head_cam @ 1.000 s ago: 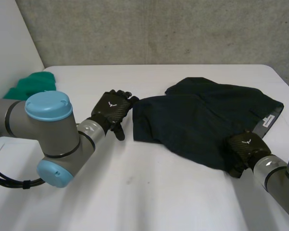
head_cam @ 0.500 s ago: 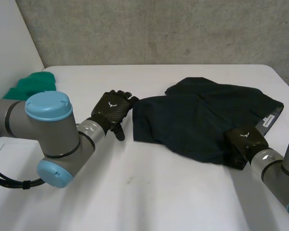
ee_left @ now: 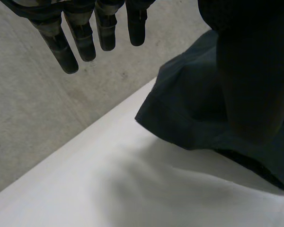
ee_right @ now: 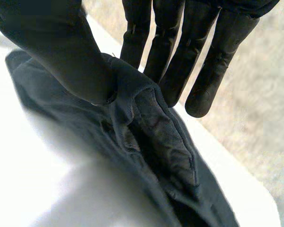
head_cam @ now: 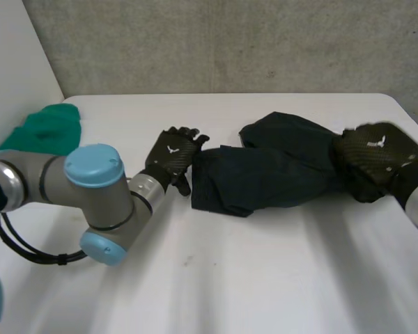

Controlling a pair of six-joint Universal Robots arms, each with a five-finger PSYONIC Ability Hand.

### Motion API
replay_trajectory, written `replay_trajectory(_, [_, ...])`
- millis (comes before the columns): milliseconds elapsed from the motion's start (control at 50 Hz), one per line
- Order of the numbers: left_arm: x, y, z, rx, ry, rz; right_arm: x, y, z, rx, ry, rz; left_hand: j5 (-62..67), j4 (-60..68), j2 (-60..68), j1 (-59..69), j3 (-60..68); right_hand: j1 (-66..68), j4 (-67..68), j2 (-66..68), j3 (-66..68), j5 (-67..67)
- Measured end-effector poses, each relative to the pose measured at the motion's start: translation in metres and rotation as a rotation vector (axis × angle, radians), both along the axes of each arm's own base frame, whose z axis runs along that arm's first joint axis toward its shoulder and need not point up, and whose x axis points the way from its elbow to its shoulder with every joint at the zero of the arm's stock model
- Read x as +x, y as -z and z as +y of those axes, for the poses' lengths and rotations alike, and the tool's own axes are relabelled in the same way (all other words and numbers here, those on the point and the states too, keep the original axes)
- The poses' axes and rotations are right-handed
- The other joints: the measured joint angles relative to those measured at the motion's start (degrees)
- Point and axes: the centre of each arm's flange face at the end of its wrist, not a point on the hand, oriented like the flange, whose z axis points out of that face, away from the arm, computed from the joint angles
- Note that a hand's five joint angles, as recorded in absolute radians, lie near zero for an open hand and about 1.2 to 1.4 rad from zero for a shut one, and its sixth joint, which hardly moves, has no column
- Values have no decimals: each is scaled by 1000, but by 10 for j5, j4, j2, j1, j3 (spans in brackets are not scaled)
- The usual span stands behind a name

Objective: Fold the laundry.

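Two cloths are on the white desk (head_cam: 265,278): one dark garment (head_cam: 272,174), bunched across the middle, and one green cloth (head_cam: 45,125) at the far left, its near side hidden behind the left arm. Of the two hands, the right hand (head_cam: 376,156) covers the garment's right end, pinching a fold between thumb and fingers (ee_right: 170,47). The left hand (head_cam: 173,154) is at the garment's left edge, fingers (ee_left: 80,38) straight and holding nothing.

A white tabletop (head_cam: 230,278) spans the lower frame beneath a grey concrete wall (head_cam: 230,42), with a white panel (head_cam: 14,62) at upper left.
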Motion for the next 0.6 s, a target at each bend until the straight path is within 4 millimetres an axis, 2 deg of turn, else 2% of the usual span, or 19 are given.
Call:
replay_trajectory(80, [-6, 9, 2, 15, 15, -5, 0, -23, 10, -68, -14, -40, 0, 0, 0, 0, 0, 0, 0, 0, 1, 0])
replay_trajectory(180, [-12, 13, 7, 22, 31, -8, -1, -42, 17, -120, -16, -88, 1, 2, 2, 4, 2, 0, 0, 0, 1, 0])
replay_trajectory(260, [-14, 12, 9, 20, 37, -5, -1, -45, 20, -120, -15, -100, 96, 107, 112, 125, 103, 0, 0, 0, 1, 0])
replay_trajectory(320, [-17, 13, 11, 27, 43, 0, -1, -45, 20, -111, -14, -102, 219, 234, 239, 255, 230, 0, 0, 0, 1, 0])
replay_trajectory(380, [-18, 16, 14, 37, 49, 1, -2, -44, 20, -108, -13, -101, 274, 290, 297, 310, 286, 0, 0, 0, 1, 0])
replay_trajectory(460, [-23, 24, 25, 79, 70, -7, -3, -43, 18, -105, -8, -99, 509, 526, 528, 534, 523, 0, 0, 0, 1, 0])
replay_trajectory(560, [-22, 19, 30, 87, 60, -13, -3, -43, 15, -110, -3, -97, 534, 570, 567, 542, 562, 0, 0, 0, 1, 0])
replay_trajectory(600, [-16, -2, 29, 57, 18, -3, -3, -44, 11, -117, -2, -95, 534, 570, 569, 542, 563, 0, 0, 0, 1, 0])
